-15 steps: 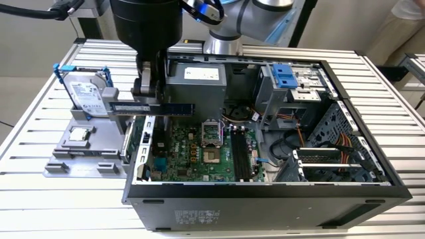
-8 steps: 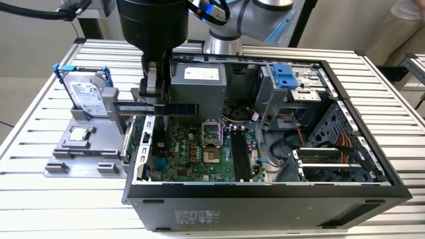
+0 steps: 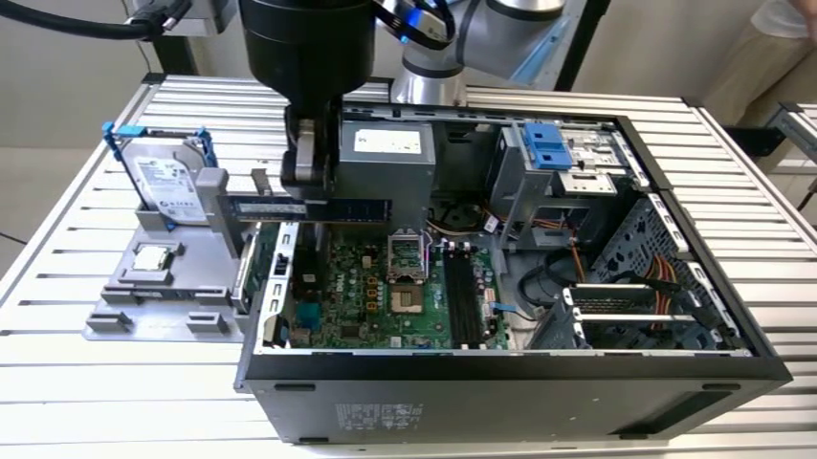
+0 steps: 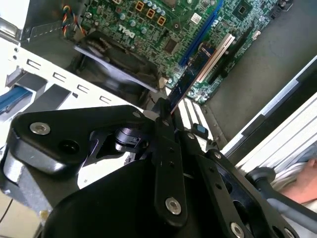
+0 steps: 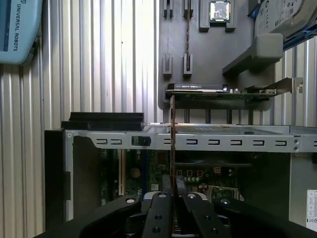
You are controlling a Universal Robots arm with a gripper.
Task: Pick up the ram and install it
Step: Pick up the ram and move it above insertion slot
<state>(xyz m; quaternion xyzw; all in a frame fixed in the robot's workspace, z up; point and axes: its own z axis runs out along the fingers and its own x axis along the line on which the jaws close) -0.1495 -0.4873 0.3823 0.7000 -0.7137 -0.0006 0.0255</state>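
Grip: my fingers (image 3: 302,158) are clenched on the ram (image 3: 344,207), pinching its two flat faces partway along its length, a little toward its 9 o'clock end in the exterior view.
Ram, place: lifted off the desk (image 3: 77,382), hanging on edge about level with the open case (image 3: 511,392) at its 9 o'clock wall. One end reaches toward the grey parts tray (image 3: 153,311), the other over the motherboard (image 3: 370,287).
Ram, long axis: it runs from 9 to 3 o'clock in the exterior view. In the first wrist view it is a thin edge-on line (image 5: 172,129) leading straight out from between my fingers (image 5: 159,213). In the second wrist view the blue edge (image 4: 187,79) points at the board below.
Key relation: the long dark slots (image 3: 460,292) lie at about 4 o'clock from the ram and run 12 to 6, so I judge the stick to lie crosswise to them and well apart.
Arm pose: I come down from 12 o'clock in the exterior view, wrist pointing straight down, fingers hanging vertical above the case wall.
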